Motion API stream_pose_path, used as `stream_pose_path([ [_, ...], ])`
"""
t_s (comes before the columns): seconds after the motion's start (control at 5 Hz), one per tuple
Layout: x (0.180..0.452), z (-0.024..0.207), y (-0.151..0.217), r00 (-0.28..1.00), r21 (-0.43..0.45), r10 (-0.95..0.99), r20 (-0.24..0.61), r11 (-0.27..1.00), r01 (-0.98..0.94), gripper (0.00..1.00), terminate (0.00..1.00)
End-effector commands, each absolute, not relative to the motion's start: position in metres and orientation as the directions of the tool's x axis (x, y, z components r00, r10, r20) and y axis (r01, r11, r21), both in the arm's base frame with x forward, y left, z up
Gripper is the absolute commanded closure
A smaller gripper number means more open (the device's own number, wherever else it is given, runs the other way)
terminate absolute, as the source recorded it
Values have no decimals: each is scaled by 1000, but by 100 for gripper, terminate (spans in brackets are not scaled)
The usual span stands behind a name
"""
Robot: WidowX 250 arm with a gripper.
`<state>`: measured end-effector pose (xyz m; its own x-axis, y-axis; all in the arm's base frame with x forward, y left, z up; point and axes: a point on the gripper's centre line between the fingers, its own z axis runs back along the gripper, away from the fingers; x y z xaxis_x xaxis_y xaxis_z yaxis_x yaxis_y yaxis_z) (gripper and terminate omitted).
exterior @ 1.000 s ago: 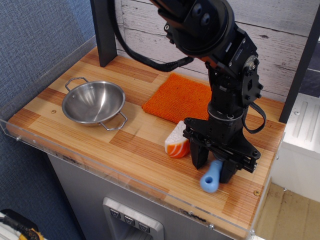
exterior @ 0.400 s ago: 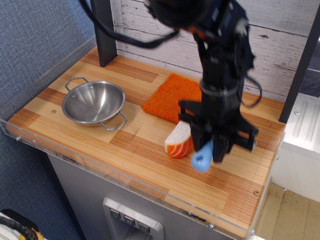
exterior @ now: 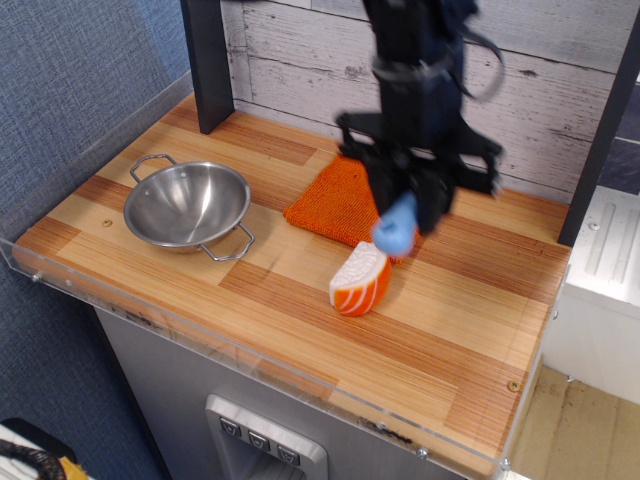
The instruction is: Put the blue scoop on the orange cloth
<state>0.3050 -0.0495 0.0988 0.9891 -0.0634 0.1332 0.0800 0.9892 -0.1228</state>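
Note:
My gripper point(exterior: 414, 205) is shut on the blue scoop point(exterior: 397, 228) and holds it in the air. Only the scoop's light-blue handle shows, pointing down and toward the camera; its grey bowl head is hidden between the fingers. The scoop hangs over the near right corner of the orange cloth point(exterior: 337, 200), which lies flat at the back middle of the wooden table. The arm hides the cloth's right part.
A steel bowl point(exterior: 187, 206) with two handles stands at the left. An orange-and-white striped wedge toy point(exterior: 360, 280) lies just in front of the cloth, below the scoop. A dark post point(exterior: 208, 62) stands at the back left. A clear rim point(exterior: 250, 352) runs along the table's front edge.
The gripper has lifted the blue scoop off the table's front right and carried it up and back-left, past the wedge toy, to the cloth's near corner.

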Motion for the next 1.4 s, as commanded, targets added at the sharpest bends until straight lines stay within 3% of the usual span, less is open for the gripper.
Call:
stream_pose_path([
  [0.0, 345, 116, -3, 976, -99, 10, 216, 995, 12, 100, 0],
  [0.4, 380, 92, 17, 972, -66, 17, 234, 998, -2, 100, 0],
  [0.6, 384, 76, 16, 976, -49, 4, 220, 999, 7, 100, 0],
  [1.2, 365, 42, 3, 985, -14, -59, 161, 998, 62, 100, 0],
])
